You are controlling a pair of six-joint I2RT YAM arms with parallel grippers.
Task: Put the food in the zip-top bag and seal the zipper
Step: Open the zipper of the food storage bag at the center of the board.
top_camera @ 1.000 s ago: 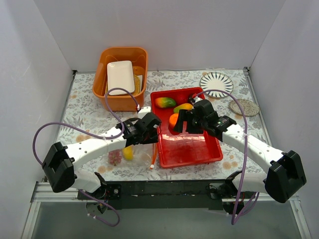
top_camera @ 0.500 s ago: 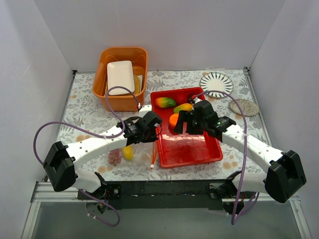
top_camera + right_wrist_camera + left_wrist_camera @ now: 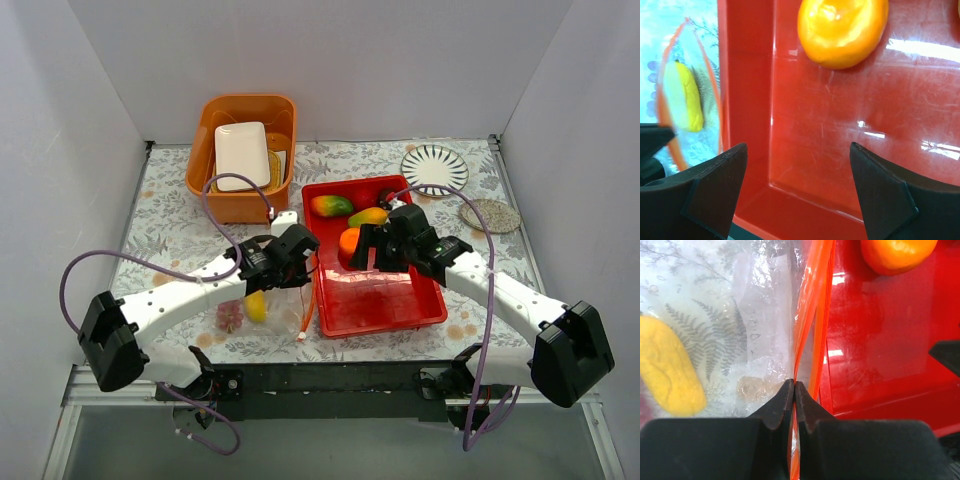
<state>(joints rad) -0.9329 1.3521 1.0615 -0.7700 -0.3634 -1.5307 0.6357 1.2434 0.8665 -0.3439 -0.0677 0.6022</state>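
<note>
The left claw [image 3: 794, 390] is pinched together on the zipper [image 3: 810, 305] of the single zip-top bag [image 3: 760, 315]. The bag lies by the near edge of the desk [image 3: 180, 230], just beside the left wall of the red tray [image 3: 430, 300]. One yellow piece [image 3: 670, 365] shows through the bag, and one grape bunch [image 3: 230, 316] lies at its left end. The right claw [image 3: 797, 150] hangs spread apart and empty over the tray. The tray holds one orange [image 3: 842, 30], one mango [image 3: 331, 206] and a second mango [image 3: 368, 216].

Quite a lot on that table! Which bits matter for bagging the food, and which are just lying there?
For the job: zip-top bag, zipper pinched by the left gripper, open right gripper, orange, green-red mango, yellow-red mango, yellow piece, grape bunch.

Lying about: red tray, orange bin with white dish, striped plate, grey coaster.
</note>
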